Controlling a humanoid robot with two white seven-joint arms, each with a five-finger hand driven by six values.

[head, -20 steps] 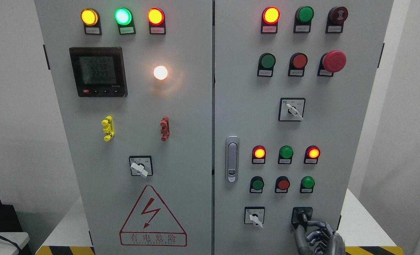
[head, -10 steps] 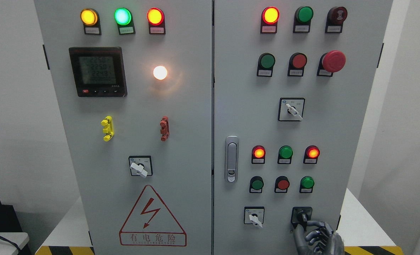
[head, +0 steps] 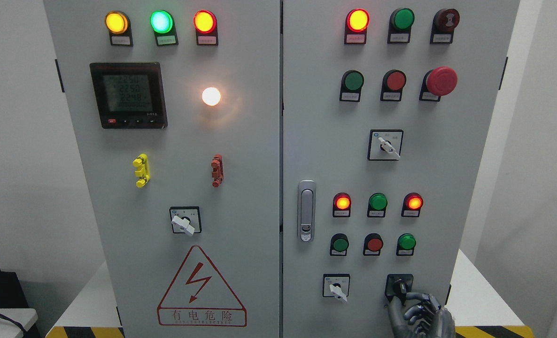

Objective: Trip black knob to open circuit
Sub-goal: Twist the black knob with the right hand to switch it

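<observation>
- You face a grey cabinet (head: pixel 241 197) with two doors; the black knob (head: pixel 399 286) sits at the lower right of the right-hand door, low so your right arm reaches it from below
- Your right hand (head: pixel 417 312) comes up at the bottom edge, fingers curled, fingertips touching the knob's lower side; a firm clamp I cannot confirm
- A white switch (head: pixel 337 287) sits just left; three small buttons (head: pixel 375 244) above; nothing blocks the knob
</observation>
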